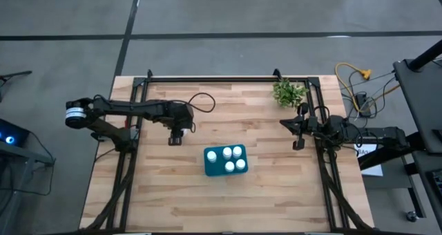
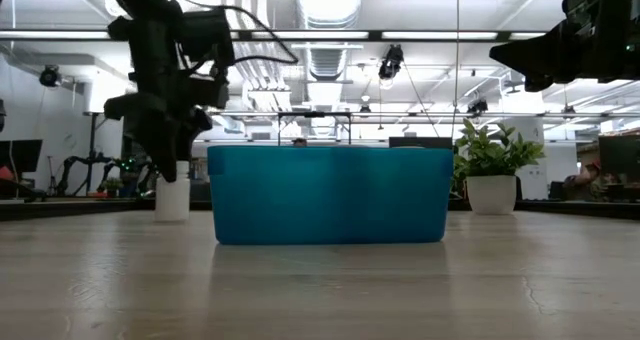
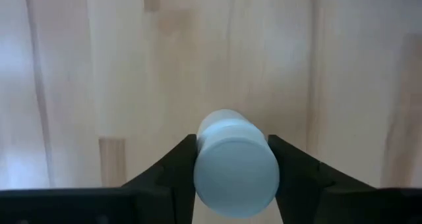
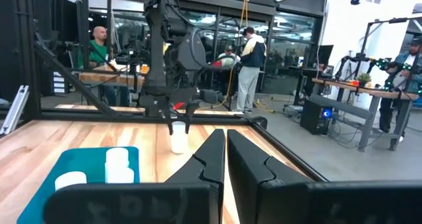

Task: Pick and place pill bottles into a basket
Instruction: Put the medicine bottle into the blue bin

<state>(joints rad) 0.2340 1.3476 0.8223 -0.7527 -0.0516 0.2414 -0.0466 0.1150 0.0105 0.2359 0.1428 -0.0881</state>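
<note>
The left hand (image 1: pixel 177 137) clamped a bottle (image 3: pixel 236 163) standing on the counter (image 1: pixel 173 193) beside the basket (image 1: pixel 209 167); the right hand (image 4: pixel 223 159), fingers together, waited at the right edge.

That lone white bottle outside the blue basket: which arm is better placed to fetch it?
The left. Its gripper already straddles the pill bottle on the table, beside the basket. The right gripper waits shut at the table's right edge.

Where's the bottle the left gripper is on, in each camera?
High view: pill bottle under the left gripper, left of the basket.
Low view: bottle left of the basket.
Left wrist view: bottle between the fingers.
Right wrist view: bottle beyond the basket.
Shared landmark: the basket.
</note>
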